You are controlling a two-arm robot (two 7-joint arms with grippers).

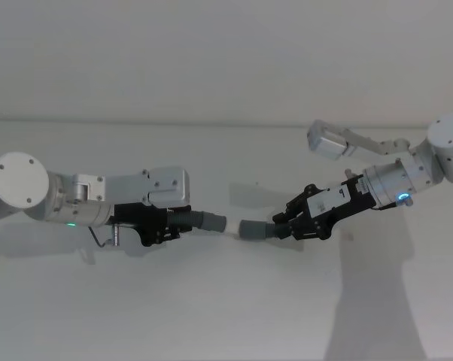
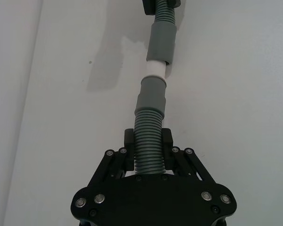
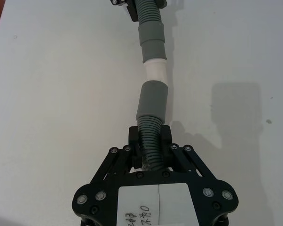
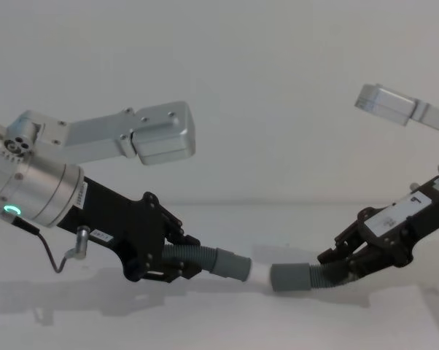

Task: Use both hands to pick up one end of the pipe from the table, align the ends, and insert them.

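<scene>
Mid-insertion, by the look of it: left gripper [image 1: 168,226] clamped on the ribbed body of one hose piece [image 4: 192,260], right gripper [image 1: 294,222] clamped on the other hose piece [image 4: 329,273], both lifted just above the table [image 1: 226,316]. White tip [image 2: 156,69] of the left piece already at or just inside the plain cuff [image 3: 151,101], part of it showing between the cuffs. Next, probably: straightening the slight bend, then pushing both pieces together along one line until the white is covered.
</scene>
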